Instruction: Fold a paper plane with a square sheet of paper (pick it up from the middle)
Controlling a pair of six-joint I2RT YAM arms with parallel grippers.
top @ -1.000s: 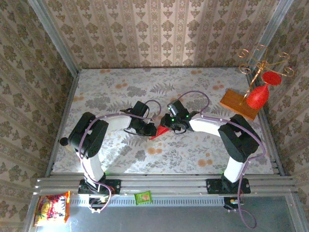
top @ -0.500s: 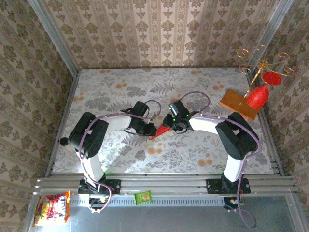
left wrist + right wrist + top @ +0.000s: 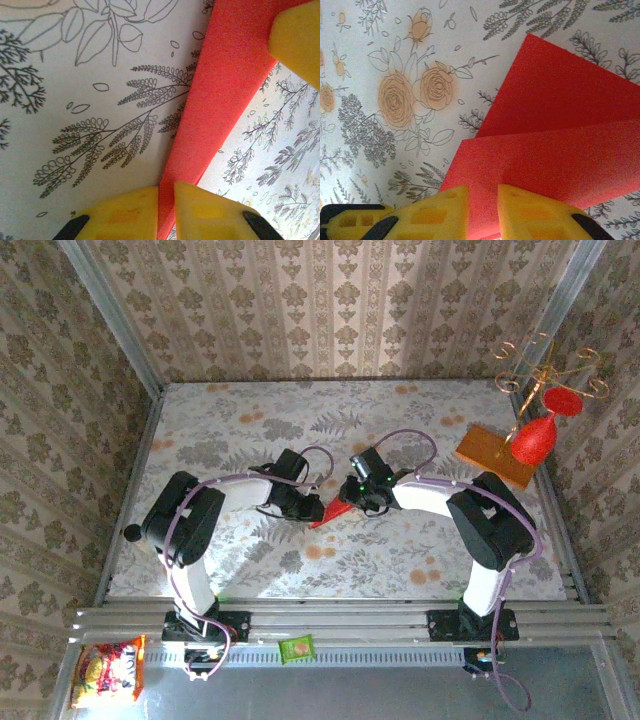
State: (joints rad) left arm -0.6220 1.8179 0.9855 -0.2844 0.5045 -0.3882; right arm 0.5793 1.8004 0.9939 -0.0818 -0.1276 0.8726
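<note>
top view: much of the red paper (image 3: 328, 513) is tucked under the two wrists, a small pointed sliver showing mid-bench (image 3: 420, 550). creases unreadable from there. left wrist view: paper runs off the top edge. right wrist view: two overlapping red layers, cut off at the right. resting on the bench or just above it, cannot tell.

left pincer (image 3: 308, 507): jaws nearly closed, thin paper edge nipped between yellow fingers (image 3: 125, 212). right pincer (image 3: 350, 503): part open over the near layer.

both arms bent at the elbow, forearms low, angled inward, tips close together over the paper.
</note>
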